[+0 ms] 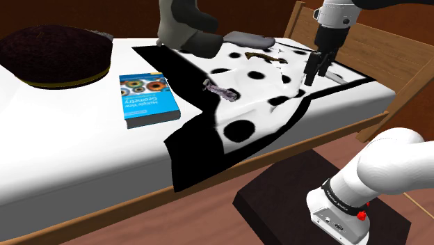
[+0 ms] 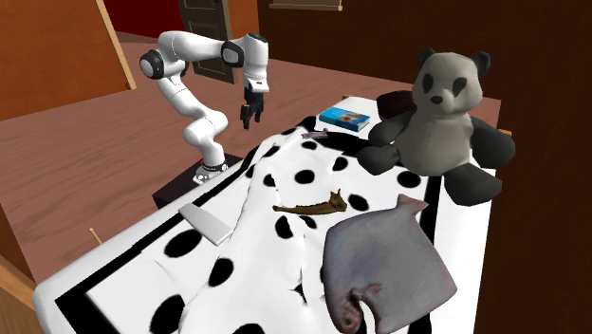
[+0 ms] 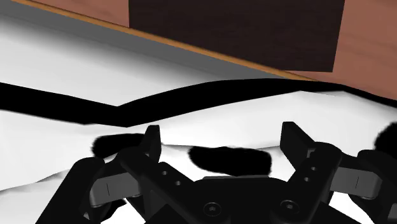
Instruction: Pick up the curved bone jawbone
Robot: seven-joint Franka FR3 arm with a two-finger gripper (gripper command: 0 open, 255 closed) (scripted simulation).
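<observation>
In the shoulder view I see the pincer (image 1: 311, 75) hanging fingers-down over the bed (image 1: 83, 167), above the white blanket with black spots (image 1: 240, 129). The jawbone (image 1: 263, 58) lies flat on that blanket, apart from the pincer toward this view's left. Here it reads as a thin, dark brown, ragged strip. Farther from the pincer on that same side rests a blue book (image 1: 146, 99).

In the second exterior view the pincer (image 2: 249, 118) hovers at the bed's edge, on the side where the arm stands. The jawbone (image 2: 313, 205) sits well apart from it, out in the middle of the spotted blanket (image 2: 285, 275) and nearer this camera. From here I can make it out better: long, slim, olive-brown, gently curved, with a jagged upper edge and a broader end pointing away from the pincer. A grey and white panda plush (image 2: 441, 114) sits on the bed beyond the bone.

In the wrist view the pincer (image 3: 221, 137) is spread wide. Its two black fingers (image 3: 149, 143) stand apart with nothing between them, and black-spotted blanket (image 3: 191, 124) lies beneath.
</observation>
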